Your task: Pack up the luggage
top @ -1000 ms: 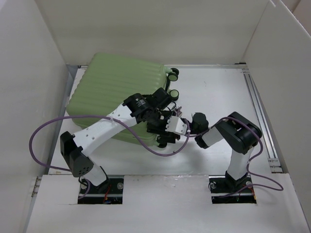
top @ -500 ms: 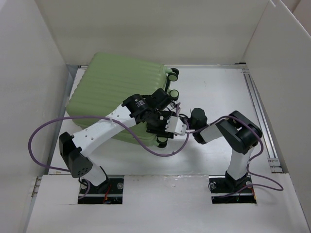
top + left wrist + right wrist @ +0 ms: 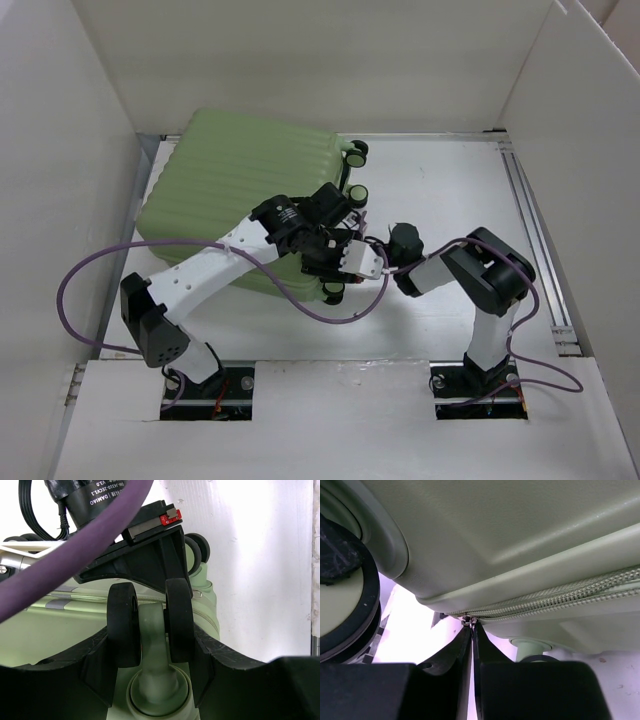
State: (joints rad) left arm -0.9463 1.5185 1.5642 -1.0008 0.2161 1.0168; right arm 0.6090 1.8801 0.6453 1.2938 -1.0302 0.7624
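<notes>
Luggage (image 3: 235, 190) lies shut, upper left of top view. L gripper (image 3: 151, 642) clamps a caster wheel (image 3: 178, 620), prob bracing the case. R gripper (image 3: 471, 630) pinched closed on the zip pull (image 3: 467, 621). Drag along the seam w/ a tight pinch, no twisting.

A robotics lab cell: white panel walls (image 3: 300, 60) enclose a white table (image 3: 445, 185), robot arms (image 3: 200, 275) bolted at its near edge.

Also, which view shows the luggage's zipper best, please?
The right wrist view: the zipper runs close-up, teeth sharp, to the right gripper pinching its pull. The left wrist view shows a short stretch behind the wheel; the top view hides it.
</notes>
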